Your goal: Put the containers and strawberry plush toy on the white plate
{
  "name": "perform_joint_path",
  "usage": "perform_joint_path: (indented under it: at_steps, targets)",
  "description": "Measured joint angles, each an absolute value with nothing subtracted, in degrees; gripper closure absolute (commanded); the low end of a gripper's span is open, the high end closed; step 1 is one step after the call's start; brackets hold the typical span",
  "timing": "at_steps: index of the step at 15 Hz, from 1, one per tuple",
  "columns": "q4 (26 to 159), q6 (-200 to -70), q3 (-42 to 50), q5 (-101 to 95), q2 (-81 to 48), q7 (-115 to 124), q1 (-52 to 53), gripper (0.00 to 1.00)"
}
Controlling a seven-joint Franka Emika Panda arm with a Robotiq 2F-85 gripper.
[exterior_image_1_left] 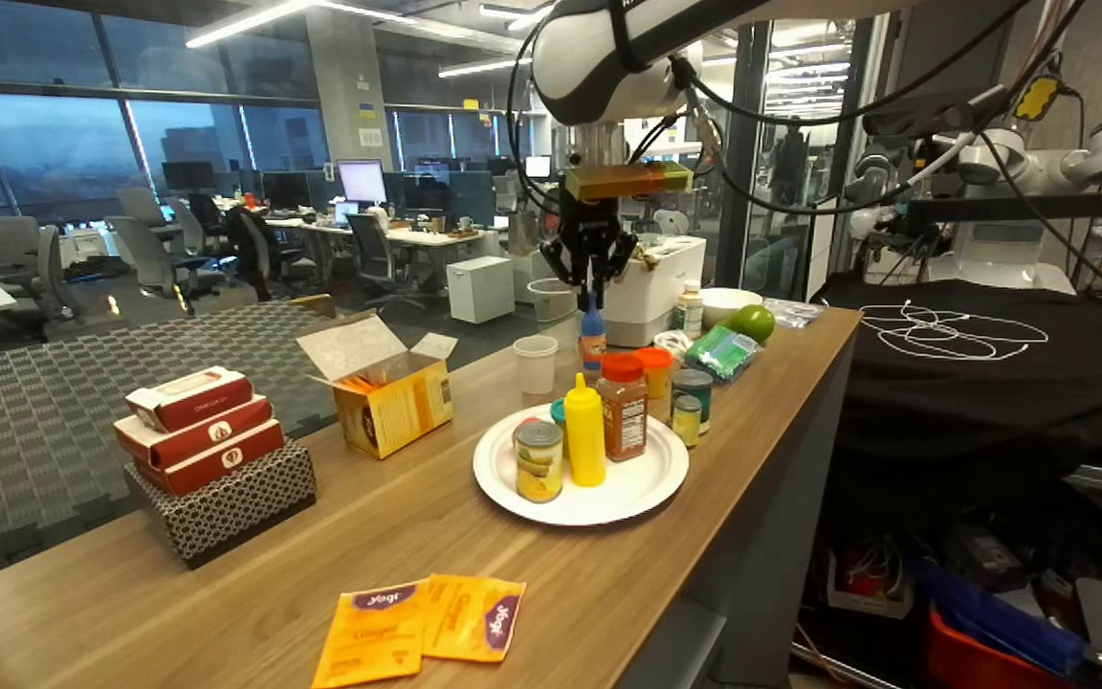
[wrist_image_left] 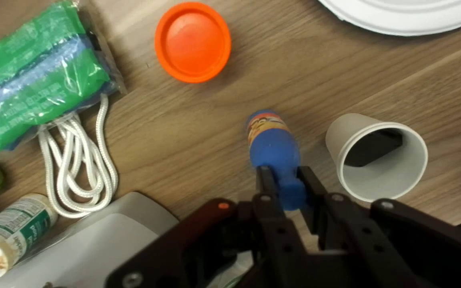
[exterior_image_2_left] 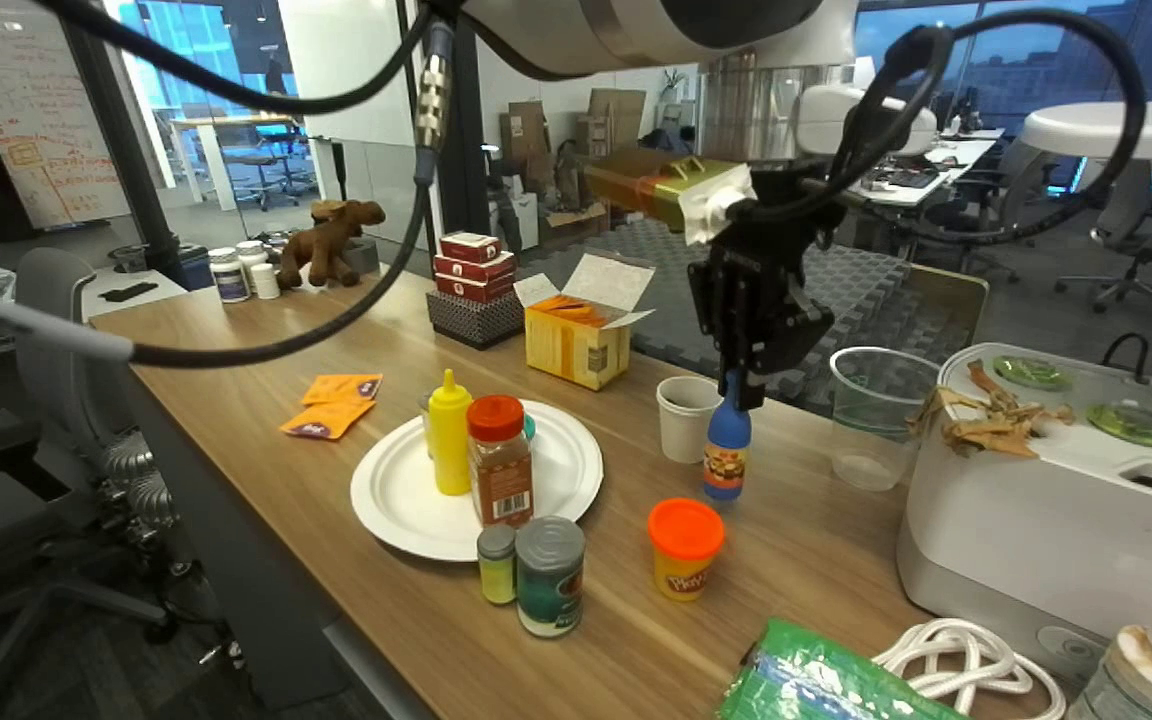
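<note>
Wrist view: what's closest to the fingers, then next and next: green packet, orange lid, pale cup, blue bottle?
1. Blue bottle, between the fingers
2. Pale cup, to the right
3. Orange lid, upper left
4. Green packet, far left

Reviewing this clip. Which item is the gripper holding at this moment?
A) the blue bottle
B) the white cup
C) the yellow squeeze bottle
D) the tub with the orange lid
A: in the wrist view the gripper clasps the blue bottle by its neck.
</note>
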State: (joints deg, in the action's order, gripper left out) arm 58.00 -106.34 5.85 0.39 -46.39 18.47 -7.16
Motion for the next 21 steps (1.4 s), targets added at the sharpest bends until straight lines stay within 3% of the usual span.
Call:
perform_joint_path:
  at_steps: [7,21]
  targets:
    - [62.3,-101.6,5.7,0.2,-37.6,24.9,-2.6,0.90]
    - [89.5,-101.6,0.5,-4.9,-15.8,29.4,10.5,0.90]
